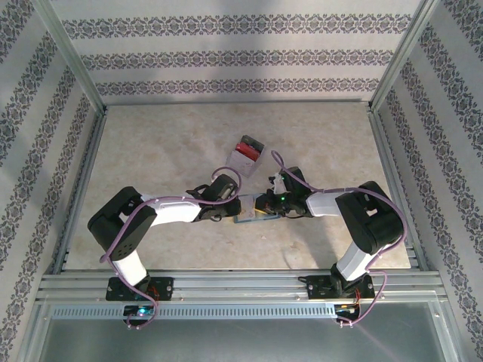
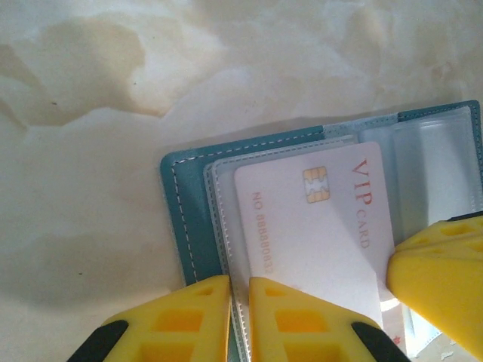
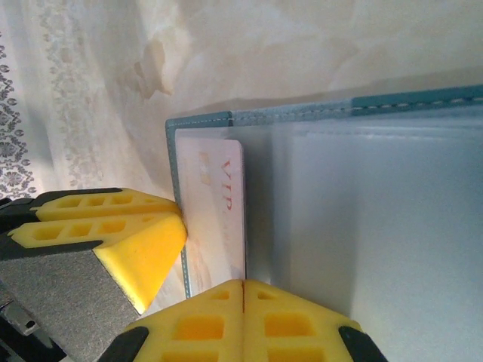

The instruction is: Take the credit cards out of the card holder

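The open card holder lies on the table between both arms, its sleeve edge at the left gripper's slightly open fingers, while the clenched right gripper apparently nips the VIP card, whose length runs away from it

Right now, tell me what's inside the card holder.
A white VIP card with a gold chip lies among the card holder's clear sleeves. Those sleeves hide whether more cards lie beneath.
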You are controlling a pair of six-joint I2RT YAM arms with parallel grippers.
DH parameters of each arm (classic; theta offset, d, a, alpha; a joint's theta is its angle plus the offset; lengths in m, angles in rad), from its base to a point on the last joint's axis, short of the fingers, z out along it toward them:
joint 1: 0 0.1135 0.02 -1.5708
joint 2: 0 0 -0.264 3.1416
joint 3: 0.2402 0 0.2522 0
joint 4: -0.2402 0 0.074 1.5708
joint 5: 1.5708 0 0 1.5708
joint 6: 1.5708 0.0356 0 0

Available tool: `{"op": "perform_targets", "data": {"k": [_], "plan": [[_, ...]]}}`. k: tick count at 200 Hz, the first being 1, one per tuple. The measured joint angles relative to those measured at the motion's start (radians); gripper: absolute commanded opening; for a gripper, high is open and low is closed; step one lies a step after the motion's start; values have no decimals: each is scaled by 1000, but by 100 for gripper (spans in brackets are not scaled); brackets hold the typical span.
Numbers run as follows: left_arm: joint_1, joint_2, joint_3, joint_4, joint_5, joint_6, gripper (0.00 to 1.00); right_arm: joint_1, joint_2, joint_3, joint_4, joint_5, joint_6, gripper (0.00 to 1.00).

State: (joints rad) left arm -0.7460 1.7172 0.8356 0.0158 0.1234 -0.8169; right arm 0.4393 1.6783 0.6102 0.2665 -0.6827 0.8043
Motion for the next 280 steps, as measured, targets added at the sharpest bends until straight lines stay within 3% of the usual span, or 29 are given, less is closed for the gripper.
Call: {"op": "perform_targets", "data": {"k": [169, 280], "plan": [[-6, -37, 88, -50, 0, 62, 12, -6, -18, -12, 0, 1, -7, 9], [-6, 29, 94, -76, -22, 53, 11, -6, -19, -18, 14, 0, 1, 12]]}}
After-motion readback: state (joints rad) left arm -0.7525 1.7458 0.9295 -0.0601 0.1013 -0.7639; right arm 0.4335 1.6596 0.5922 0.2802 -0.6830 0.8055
